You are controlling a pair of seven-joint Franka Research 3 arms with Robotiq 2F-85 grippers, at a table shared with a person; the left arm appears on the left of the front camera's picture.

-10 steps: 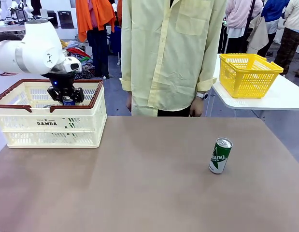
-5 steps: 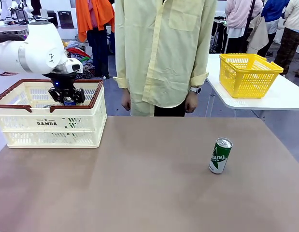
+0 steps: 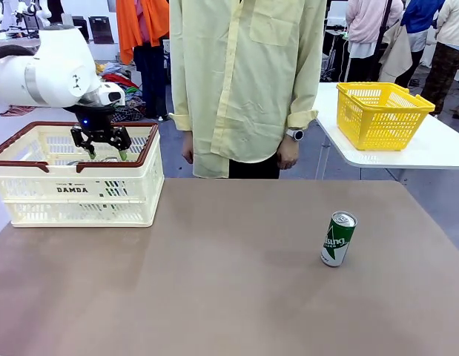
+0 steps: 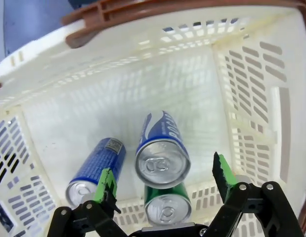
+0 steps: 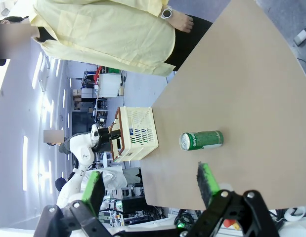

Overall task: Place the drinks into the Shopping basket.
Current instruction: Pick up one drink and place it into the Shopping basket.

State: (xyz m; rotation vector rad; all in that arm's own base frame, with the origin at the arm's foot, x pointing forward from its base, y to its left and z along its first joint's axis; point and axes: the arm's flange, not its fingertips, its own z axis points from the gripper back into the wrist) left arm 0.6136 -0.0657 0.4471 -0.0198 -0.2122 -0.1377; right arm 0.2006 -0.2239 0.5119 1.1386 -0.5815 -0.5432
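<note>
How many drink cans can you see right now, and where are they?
4. In the Shopping basket, under the left claw: a blue can, a blue-and-white can, a green can. On the table: a second green can, standing. Others may be hidden.

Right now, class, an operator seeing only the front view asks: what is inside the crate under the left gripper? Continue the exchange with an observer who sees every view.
Observer: The Shopping basket holds a side blue can, a middle blue can, a green can.
Operator: Gripping any?
Observer: No. The left gripper is open; the middle blue can touches neither pad.
Operator: The right arm?
Observer: The right gripper is open, empty, facing the tabletop can.
</note>
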